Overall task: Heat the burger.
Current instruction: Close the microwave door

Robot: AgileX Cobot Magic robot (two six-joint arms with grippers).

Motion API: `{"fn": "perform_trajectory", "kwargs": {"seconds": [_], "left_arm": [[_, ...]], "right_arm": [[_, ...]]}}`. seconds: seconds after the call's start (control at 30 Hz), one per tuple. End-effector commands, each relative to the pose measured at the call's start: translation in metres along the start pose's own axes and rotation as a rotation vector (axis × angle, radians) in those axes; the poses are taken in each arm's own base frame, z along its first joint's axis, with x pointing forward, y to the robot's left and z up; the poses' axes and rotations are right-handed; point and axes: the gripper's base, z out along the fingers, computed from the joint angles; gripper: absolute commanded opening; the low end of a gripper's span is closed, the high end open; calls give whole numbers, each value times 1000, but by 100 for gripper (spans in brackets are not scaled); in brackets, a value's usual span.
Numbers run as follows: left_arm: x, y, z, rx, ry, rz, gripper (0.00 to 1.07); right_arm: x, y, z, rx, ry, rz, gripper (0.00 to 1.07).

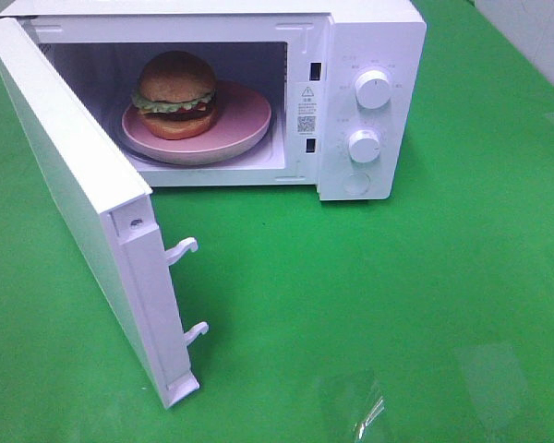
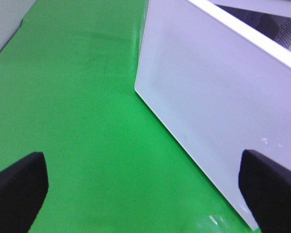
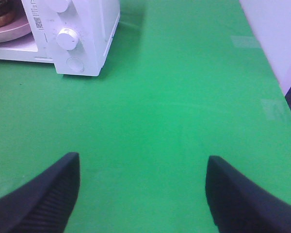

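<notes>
The left end effector (image 2: pixel 145 194) has its fingers (image 2: pixel 17 191) spread wide with nothing between them, only green table (image 2: pixel 77 97) beneath. Just ahead of it stands the outer face of the microwave door (image 2: pixel 213 97), which hangs open. The right end effector (image 3: pixel 143 196) is likewise parted and empty above the table, well apart from the white microwave (image 3: pixel 82 34) ahead of it. Inside the open cavity, beyond both end effectors, the burger (image 1: pixel 175 92) sits on a pink plate (image 1: pixel 245 129)
</notes>
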Motion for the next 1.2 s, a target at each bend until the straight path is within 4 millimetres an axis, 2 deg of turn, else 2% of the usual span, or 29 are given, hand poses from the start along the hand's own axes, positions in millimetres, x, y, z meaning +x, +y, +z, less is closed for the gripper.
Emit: {"fn": "perform_trajectory", "kwargs": {"seconds": [0.03, 0.07, 0.1, 0.13, 0.17, 0.27, 0.33, 0.37, 0.4, 0.43, 0.5, 0.53, 0.57, 0.67, 0.73, 0.83, 0.87, 0.9, 1.0, 1.07, 1.17, 1.2], "left_arm": [[-11, -1, -3, 7, -109, -8, 90], [-11, -1, -3, 7, -109, -8, 90], [-16, -1, -3, 8, -162, -8, 80], [-16, -1, -3, 8, -162, -8, 80], [-19, -2, -4, 13, -200, -11, 67], [-20, -2, -4, 13, -212, -11, 61], [-26, -1, -5, 12, -281, -5, 35], [-26, -1, -5, 12, -281, -5, 35], [-26, 0, -1, 10, -317, -7, 24], [-26, 0, -1, 10, -317, -7, 24], [-24, 2, 10, 4, -335, -15, 10], [-24, 2, 10, 4, -335, -15, 10], [-24, 4, 19, -1, -318, -22, 2], [-24, 5, 28, -8, -294, -28, 0], [-29, 8, 44, -21, -253, -38, 0], [-33, 9, 53, -29, -238, -44, 0], [-39, 11, 62, -37, -238, -48, 0], [-45, 12, 72, -46, -244, -52, 0], [-47, 13, 78, -50, -243, -54, 0], [-57, 17, 97, -69, -286, -59, 0], [-57, 20, 106, -80, -313, -60, 0], [-54, 23, 118, -93, -318, -62, 0]], "right_arm": [[2, 0, -3, 0, -32, -10, 71], [2, 0, -3, 0, -32, -10, 71], [2, 0, -3, 0, -32, -10, 71], [2, 0, -3, 0, -32, -10, 71], [2, 0, -3, 0, -32, -10, 71], [2, 0, -3, 0, -32, -10, 71], [2, 0, -3, 0, -32, -10, 71], [2, 0, -3, 0, -32, -10, 71], [2, 0, -3, 0, -32, -10, 71], [2, 0, -3, 0, -32, -10, 71], [2, 0, -3, 0, -32, -10, 71], [2, 0, -3, 0, -32, -10, 71], [2, 0, -3, 0, -32, -10, 71], [2, 0, -3, 0, -32, -10, 71], [2, 0, -3, 0, -32, -10, 71], [2, 0, -3, 0, -32, -10, 71], [2, 0, -3, 0, -32, -10, 71], [2, 0, -3, 0, -32, -10, 71], [2, 0, -3, 0, -32, -10, 71], [2, 0, -3, 0, -32, -10, 71], [2, 0, -3, 0, -32, -10, 71], [2, 0, -3, 0, -32, -10, 71]]}}
